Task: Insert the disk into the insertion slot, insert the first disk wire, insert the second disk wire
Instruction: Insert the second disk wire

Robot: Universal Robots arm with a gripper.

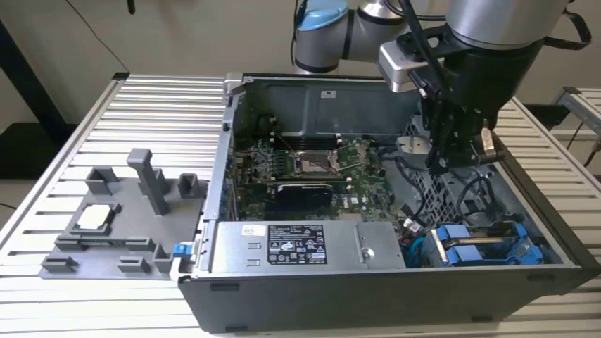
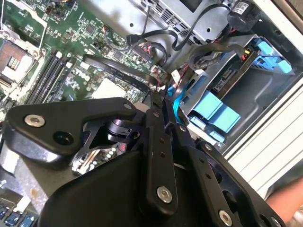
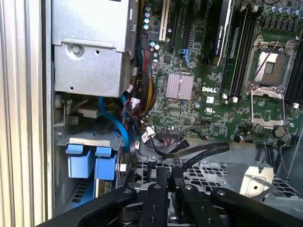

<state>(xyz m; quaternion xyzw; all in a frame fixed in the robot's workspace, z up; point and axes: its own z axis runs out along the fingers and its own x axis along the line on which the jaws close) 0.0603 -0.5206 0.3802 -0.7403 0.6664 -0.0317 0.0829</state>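
The disk (image 1: pixel 483 248) already sits in the insertion slot (image 1: pixel 526 236), while the hand (image 1: pixel 449 163), fingers together, hovers over loose cables (image 3: pixel 189 153), seemingly holding something thin.

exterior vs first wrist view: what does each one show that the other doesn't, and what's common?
Exterior view alone: the grey fixture plate beside the case, the arm's joints and the whole open case.

First wrist view alone: the bundle of coloured wires next to the power supply, a small finned heatsink, and black flat cables just ahead of the pincer.

Both: motherboard with its empty CPU socket, the power supply box, the blue tabs at the insertion slot.
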